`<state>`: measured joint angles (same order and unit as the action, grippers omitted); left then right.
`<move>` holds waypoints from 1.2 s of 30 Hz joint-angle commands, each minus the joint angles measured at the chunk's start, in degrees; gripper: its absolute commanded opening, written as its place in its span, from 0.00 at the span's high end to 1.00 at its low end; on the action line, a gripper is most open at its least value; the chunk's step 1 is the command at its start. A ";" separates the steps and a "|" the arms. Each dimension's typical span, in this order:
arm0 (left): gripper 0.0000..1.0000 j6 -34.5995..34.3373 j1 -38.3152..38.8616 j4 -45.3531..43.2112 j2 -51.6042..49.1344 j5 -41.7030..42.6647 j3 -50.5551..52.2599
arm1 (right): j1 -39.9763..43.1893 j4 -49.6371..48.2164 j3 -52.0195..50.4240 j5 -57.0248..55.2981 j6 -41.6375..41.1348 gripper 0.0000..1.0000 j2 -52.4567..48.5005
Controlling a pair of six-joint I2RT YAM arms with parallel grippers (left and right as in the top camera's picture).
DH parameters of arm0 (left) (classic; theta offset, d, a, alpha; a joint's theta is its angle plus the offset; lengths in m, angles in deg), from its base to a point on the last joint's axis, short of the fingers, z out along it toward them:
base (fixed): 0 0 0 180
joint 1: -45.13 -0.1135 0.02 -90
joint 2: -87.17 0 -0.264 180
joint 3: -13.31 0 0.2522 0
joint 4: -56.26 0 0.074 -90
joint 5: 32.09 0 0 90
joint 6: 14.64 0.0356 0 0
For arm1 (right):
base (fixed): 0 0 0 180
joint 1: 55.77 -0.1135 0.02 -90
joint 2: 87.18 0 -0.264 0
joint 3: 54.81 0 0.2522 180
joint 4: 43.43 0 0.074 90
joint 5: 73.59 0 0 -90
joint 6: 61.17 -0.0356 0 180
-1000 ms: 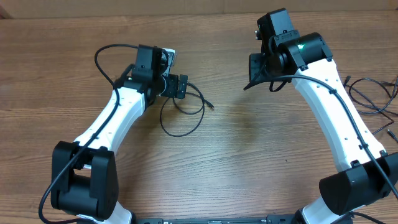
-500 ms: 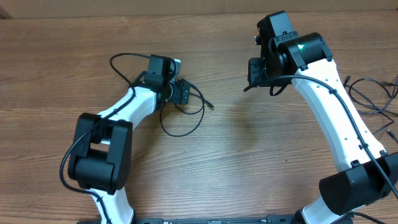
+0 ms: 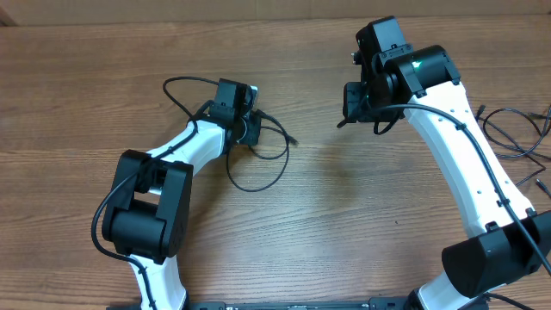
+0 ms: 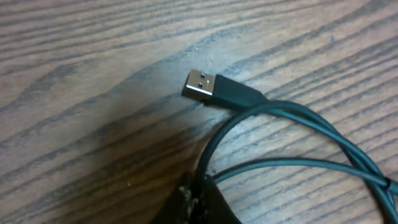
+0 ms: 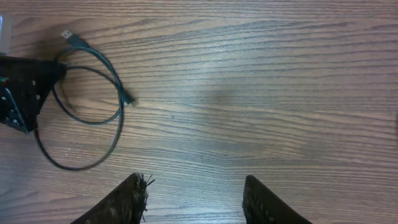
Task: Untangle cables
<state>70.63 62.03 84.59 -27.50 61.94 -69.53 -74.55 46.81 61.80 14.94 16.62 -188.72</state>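
Note:
One of the cables (image 3: 248, 189), thin and black, lies in loose loops on the wooden table left of centre. My left gripper (image 3: 250, 129) is shut on it, low at the table. In the left wrist view a strand runs up between the closed jaws of the left gripper (image 4: 202, 199). The cable (image 4: 292, 162) curves off to the right there, and its silver-tipped USB plug (image 4: 214, 90) lies just beyond. My right gripper (image 3: 357, 99) hangs open above bare wood at the back right. The right wrist view shows the right gripper (image 5: 196, 199) holding nothing, with the cable (image 5: 119, 93) far to its left.
More thin black cables (image 3: 516, 138) lie at the table's right edge, beside the right arm. A small plug end (image 3: 294, 139) of the held cable points right, toward the middle of the table.
My left arm lowered its wrist toward the table, and its gripper went from open to shut on the cable. The loop shifted slightly right. The right arm has not moved.

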 commanded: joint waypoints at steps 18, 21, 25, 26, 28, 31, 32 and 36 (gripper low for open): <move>0.96 -3.26 0.39 15.91 22.99 32.68 -19.21 | 0.15 -3.32 -0.02 22.45 9.20 0.29 -0.26; 0.96 -3.23 0.37 15.80 23.41 36.28 -19.21 | 0.15 -5.05 -0.02 24.52 10.19 0.29 -0.26; 0.96 -4.00 0.39 15.96 23.41 36.52 -19.21 | 0.15 -7.54 -0.02 24.57 10.19 0.29 -0.26; 0.96 -4.35 0.39 15.91 23.41 36.54 -19.21 | 0.15 -8.26 -0.02 24.74 10.19 0.30 -0.26; 0.96 -4.33 0.39 15.89 23.41 36.68 -19.21 | 0.11 -9.33 -0.02 24.81 10.19 0.30 -0.26; 0.96 -4.35 0.39 15.87 23.41 36.87 -19.21 | 0.11 -11.41 -0.02 25.27 10.16 0.30 -0.26; 0.96 -4.35 0.39 15.82 23.41 37.64 -19.21 | 0.11 -12.55 -0.02 25.40 10.16 0.30 -0.26; 0.96 -4.74 0.39 15.41 23.41 41.35 -19.21 | 0.11 -18.23 -0.02 25.35 10.16 0.30 -0.26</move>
<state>66.52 62.03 100.41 -3.92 98.99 -88.79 -74.55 30.66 61.71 39.42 26.06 -188.72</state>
